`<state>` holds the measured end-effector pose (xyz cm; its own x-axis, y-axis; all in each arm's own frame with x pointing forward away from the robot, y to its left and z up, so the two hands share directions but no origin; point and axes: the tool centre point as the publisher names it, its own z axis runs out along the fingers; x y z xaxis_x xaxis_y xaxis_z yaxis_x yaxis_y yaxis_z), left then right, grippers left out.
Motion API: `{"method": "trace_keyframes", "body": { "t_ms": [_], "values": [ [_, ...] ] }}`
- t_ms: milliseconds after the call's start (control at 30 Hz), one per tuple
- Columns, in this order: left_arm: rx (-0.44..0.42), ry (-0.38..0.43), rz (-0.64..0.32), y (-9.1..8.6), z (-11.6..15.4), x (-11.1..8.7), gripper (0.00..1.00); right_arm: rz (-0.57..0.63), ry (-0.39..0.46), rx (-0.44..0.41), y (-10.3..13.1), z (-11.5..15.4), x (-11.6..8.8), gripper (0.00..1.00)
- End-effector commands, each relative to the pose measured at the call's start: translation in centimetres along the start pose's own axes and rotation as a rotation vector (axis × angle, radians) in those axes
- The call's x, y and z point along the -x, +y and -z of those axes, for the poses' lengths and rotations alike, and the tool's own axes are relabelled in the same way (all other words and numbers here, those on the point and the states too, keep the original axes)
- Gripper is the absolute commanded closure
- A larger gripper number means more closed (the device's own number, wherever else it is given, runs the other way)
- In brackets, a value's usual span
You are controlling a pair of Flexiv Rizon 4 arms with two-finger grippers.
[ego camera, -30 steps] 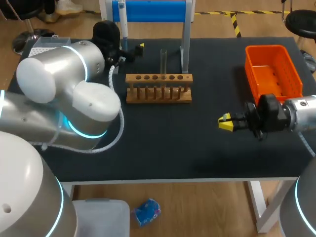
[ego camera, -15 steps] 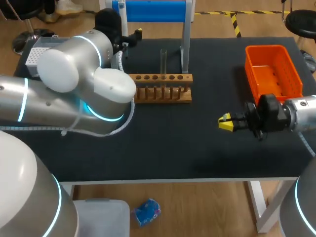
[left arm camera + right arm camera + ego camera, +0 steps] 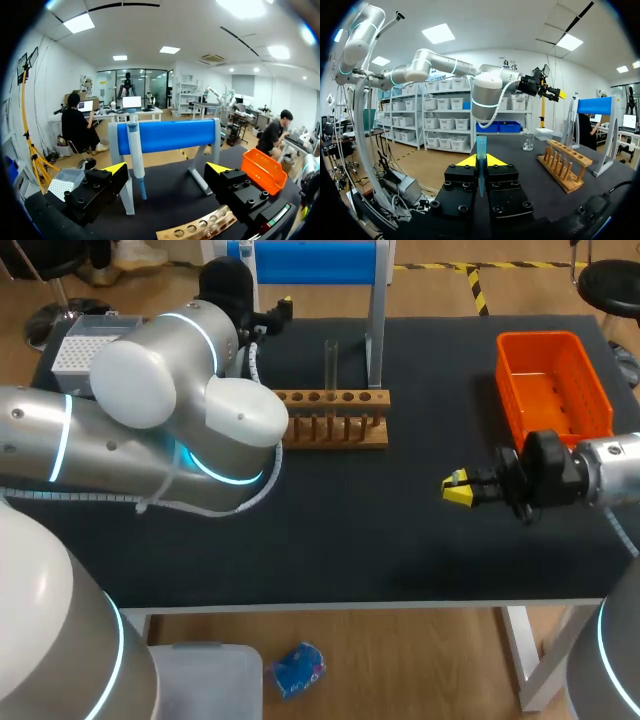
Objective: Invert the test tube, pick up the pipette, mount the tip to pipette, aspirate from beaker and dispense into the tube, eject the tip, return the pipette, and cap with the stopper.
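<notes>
Left gripper wide open, pipette ahead: probably light, rigid, slick plastic, grab mid-body. Right gripper pinches blue tip.

arms: silver-white, cyan light rings | end effectors: black, yellow tips | cable: white

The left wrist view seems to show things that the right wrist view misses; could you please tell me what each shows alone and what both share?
Only the left wrist view: the orange bin, and a clear look at the pipette hanging on the blue stand ahead of the open left hand. Only the right wrist view: the blue pipette tip gripped in the right hand, the beaker, and the left arm. Both: the wooden rack and the blue stand.
</notes>
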<state>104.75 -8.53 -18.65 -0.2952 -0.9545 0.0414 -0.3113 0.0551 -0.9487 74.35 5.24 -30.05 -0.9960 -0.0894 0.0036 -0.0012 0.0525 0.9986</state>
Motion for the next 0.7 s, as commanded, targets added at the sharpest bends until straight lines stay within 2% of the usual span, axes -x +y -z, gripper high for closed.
{"method": "trace_keyframes", "body": {
  "t_ms": [33, 167, 300, 333, 367, 400, 433, 467, 700],
  "values": [
    [0.002, -0.032, 0.009, -0.1, -1.4, 0.4, 0.0, 0.0, -0.001, -0.001, 0.0, 0.0, -0.1, 1.0],
    [0.019, -0.081, 0.007, 0.2, -2.8, 1.0, 0.0, 0.0, -0.001, -0.001, 0.0, 0.0, -0.1, 1.0],
    [0.021, -0.082, 0.014, 0.0, -3.8, 1.4, 0.0, 0.0, -0.001, -0.001, 0.0, 0.0, -0.1, 1.0],
    [0.021, -0.09, 0.016, 0.0, -4.1, 1.6, 0.03, 0.0, -0.001, -0.001, 0.0, 0.0, -0.1, 1.0],
    [0.022, -0.092, 0.016, 0.0, -4.3, 1.7, 0.17, 0.0, -0.001, -0.001, 0.0, 0.0, -0.1, 1.0],
    [0.023, -0.096, 0.018, 0.0, -4.6, 1.9, 0.35, 0.0, -0.001, -0.001, 0.0, 0.0, -0.1, 1.0],
    [0.024, -0.102, 0.02, -0.1, -4.8, 2.1, 0.47, 0.0, -0.001, -0.001, 0.0, 0.0, -0.1, 1.0],
    [0.027, -0.107, 0.021, -0.1, -5.0, 2.2, 0.52, 0.0, -0.001, -0.001, 0.0, 0.0, -0.1, 1.0],
    [0.024, -0.129, 0.003, -0.4, -6.3, 3.1, 0.53, 0.0, -0.001, -0.001, 0.0, 0.0, -0.1, 1.0]
  ]
}}
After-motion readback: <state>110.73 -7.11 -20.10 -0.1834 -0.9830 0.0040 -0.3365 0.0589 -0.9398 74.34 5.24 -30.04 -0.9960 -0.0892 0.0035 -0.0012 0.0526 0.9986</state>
